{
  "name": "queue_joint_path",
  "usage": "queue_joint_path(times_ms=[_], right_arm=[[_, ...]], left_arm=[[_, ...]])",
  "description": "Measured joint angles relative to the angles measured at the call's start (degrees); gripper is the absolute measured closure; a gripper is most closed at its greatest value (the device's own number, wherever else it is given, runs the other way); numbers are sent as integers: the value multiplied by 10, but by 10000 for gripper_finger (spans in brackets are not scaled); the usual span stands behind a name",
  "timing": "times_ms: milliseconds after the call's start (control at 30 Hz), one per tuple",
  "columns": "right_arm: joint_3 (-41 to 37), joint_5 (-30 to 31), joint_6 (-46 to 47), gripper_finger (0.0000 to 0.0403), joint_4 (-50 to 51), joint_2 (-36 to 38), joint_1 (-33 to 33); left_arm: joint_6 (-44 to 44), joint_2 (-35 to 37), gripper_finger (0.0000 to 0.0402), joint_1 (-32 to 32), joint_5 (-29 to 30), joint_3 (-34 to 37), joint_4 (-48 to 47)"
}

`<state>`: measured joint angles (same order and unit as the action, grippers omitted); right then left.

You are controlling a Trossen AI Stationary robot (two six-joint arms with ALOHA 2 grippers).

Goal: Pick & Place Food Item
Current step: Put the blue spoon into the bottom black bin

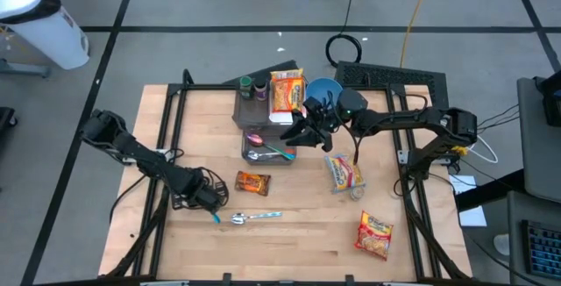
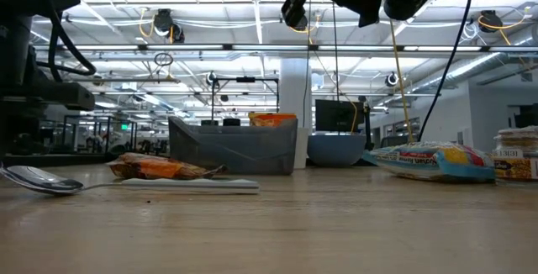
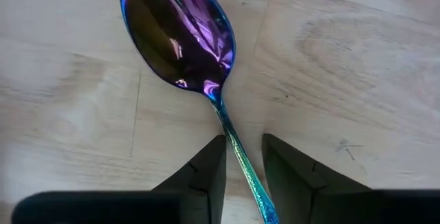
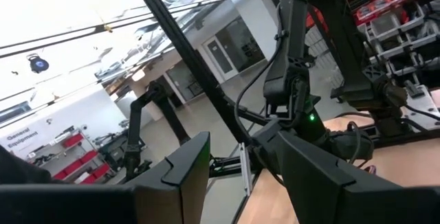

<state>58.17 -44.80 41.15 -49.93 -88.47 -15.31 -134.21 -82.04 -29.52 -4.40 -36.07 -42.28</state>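
Iridescent spoon [image 3: 180, 33] lies on the table's [image 1: 298, 251] near-left part, handle running lengthwise between the left gripper's [image 3: 242, 159] narrowly parted fingers, not visibly clamped, while the right gripper [image 1: 308, 128], part open and empty, hangs farther off above the tray [image 1: 246, 143].

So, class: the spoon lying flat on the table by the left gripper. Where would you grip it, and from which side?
Grip the spoon by its thin handle, coming straight down from above. It lies flat on the wooden table, and the handle is narrow enough to fit between the fingers, while the bowl is wide and curved. The left gripper is open with a finger on either side of the handle; whether they touch it is unclear.
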Motion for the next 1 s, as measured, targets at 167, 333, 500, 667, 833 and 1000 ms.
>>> queue_joint_path(times_ms=[167,333,500,667,833,1000], right_arm=[[0,1,0,243,0,0,0],[0,15,0,243,0,0,0],[0,14,0,243,0,0,0],[0,14,0,243,0,0,0],[0,13,0,243,0,0,0],[0,13,-3,243,0,0,0]], left_arm=[[4,0,341,0,-1,0,1],[16,0,386,0,0,0,3],[19,0,384,0,0,1,4],[30,0,391,0,9,1,11],[49,15,390,0,9,1,6],[51,34,395,-1,18,4,0]])
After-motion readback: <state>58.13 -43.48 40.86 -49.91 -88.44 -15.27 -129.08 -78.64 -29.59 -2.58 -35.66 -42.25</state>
